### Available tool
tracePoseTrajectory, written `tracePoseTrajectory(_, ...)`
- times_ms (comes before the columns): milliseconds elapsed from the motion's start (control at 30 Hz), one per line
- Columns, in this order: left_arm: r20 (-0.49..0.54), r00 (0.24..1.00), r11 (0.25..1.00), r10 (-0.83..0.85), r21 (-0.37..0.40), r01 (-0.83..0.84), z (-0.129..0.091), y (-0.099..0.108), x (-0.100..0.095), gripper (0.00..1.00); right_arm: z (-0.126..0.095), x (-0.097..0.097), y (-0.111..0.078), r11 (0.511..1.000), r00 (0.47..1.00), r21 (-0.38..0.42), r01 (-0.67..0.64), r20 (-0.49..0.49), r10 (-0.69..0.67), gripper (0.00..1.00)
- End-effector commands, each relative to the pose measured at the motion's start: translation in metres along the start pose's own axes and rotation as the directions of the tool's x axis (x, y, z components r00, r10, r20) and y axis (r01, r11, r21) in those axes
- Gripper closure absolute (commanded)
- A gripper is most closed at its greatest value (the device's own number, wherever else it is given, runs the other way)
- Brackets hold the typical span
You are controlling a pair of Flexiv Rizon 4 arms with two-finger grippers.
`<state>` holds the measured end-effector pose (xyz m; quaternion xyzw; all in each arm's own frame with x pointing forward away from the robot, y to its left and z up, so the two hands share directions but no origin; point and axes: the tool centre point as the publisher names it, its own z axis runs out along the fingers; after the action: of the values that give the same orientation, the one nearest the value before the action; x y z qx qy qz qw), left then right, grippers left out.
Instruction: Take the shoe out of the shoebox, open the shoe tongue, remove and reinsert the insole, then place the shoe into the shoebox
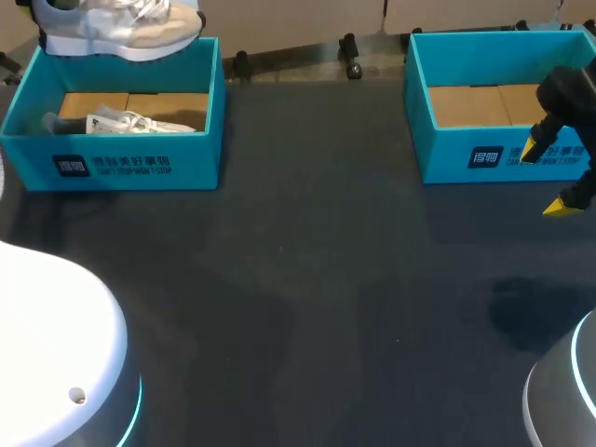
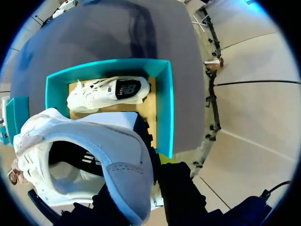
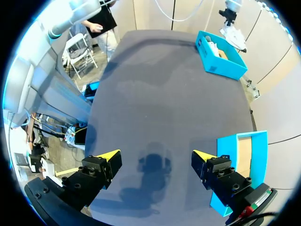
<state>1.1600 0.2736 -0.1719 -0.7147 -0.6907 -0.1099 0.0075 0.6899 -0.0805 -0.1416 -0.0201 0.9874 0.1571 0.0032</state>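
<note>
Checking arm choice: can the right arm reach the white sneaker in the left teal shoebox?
Doubtful: right pincer sits across the dark table, and a lifted white shoe overhangs that teal shoebox.

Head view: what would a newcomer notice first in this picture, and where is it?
First, the pale shoe hanging in the air above the left blue box, at the far left corner of the dark table, with a second shoe lying inside that box. Next, the right tool, its yellow tips wide open, above the table beside the right blue box.
</note>
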Motion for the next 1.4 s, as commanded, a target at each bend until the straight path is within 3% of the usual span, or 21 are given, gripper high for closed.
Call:
tracePoseTrajectory(33, 0.002, 1.0, 1.0, 0.001, 0.027, -0.002, 0.017, 0.021, 0.0, 1.0, 0.001, -0.001, 0.0, 1.0, 1.0, 0.002, -0.001, -0.002, 0.001, 0.0)
tracePoseTrajectory(333, -0.02, 1.0, 0.999, -0.002, 0.05, 0.003, 0.051, 0.032, 0.006, 1.0, 0.001, -0.001, 0.0, 1.0, 1.0, 0.002, -0.001, -0.002, 0.001, 0.0)
tracePoseTrajectory(733, -0.02, 1.0, 0.999, -0.003, 0.05, 0.004, 0.052, 0.032, 0.006, 1.0, 0.001, -0.001, 0.0, 1.0, 1.0, 0.002, -0.001, -0.002, 0.001, 0.0)
tracePoseTrajectory(767, 0.011, 1.0, 0.999, -0.014, 0.05, 0.013, 0.08, 0.034, 0.016, 1.0, 0.001, -0.001, 0.0, 1.0, 1.0, 0.002, -0.001, -0.002, 0.001, 0.0)
tracePoseTrajectory(1067, 0.006, 0.999, 0.997, -0.042, 0.059, 0.042, 0.089, 0.032, 0.026, 1.0, 0.001, -0.001, 0.0, 1.0, 1.0, 0.002, -0.001, -0.002, 0.001, 0.0)
tracePoseTrajectory(1400, -0.008, 1.0, 0.998, -0.019, 0.063, 0.019, 0.1, 0.024, 0.021, 1.0, 0.001, -0.001, 0.0, 1.0, 1.0, 0.002, -0.001, -0.002, 0.001, 0.0)
